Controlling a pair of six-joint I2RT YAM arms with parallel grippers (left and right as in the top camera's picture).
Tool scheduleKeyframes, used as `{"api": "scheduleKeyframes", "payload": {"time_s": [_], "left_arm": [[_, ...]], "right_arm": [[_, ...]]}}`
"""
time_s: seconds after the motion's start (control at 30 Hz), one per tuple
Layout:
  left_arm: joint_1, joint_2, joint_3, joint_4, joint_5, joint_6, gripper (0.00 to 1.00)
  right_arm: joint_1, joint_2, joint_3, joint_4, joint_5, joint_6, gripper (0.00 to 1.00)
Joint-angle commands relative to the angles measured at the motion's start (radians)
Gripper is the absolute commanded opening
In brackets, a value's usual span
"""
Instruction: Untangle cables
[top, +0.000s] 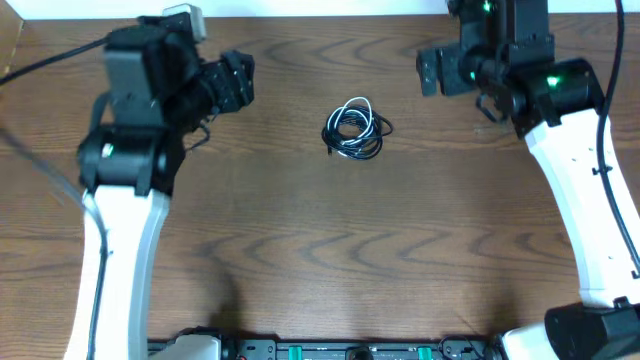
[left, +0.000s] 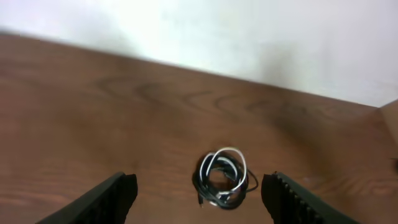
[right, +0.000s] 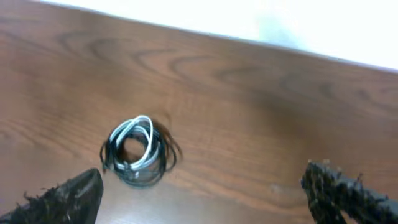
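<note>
We see the cables (top: 356, 128) as one small, tight coil of thin black cord with a whitish strand looped through it, lying flat on the middle of the tabletop (top: 300, 250). It sits between both arms, touching neither. The left jaws stand apart and empty; the right jaws gape wide, holding nothing.

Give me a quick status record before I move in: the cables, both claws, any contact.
item: cables, one small coil, black with a whitish strand
location: flat on the table, between the two arms
left claw: open, empty, apart from the coil
right claw: open, empty, apart from the coil
contact: none
progress: not yet untangled
</note>
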Motion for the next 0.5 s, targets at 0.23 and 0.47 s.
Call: {"api": "scheduleKeyframes", "payload": {"time_s": [0.23, 0.47], "left_arm": [[0.001, 0.465, 0.005, 0.058, 0.275, -0.189, 0.83], [-0.006, 0.531, 0.003, 0.045, 0.388, -0.198, 0.82]], "right_arm": [[0.011, 0.021, 0.128, -0.077, 0.056, 0.078, 0.99], [0.011, 0.021, 0.128, -0.116, 0.056, 0.078, 0.99]]}}
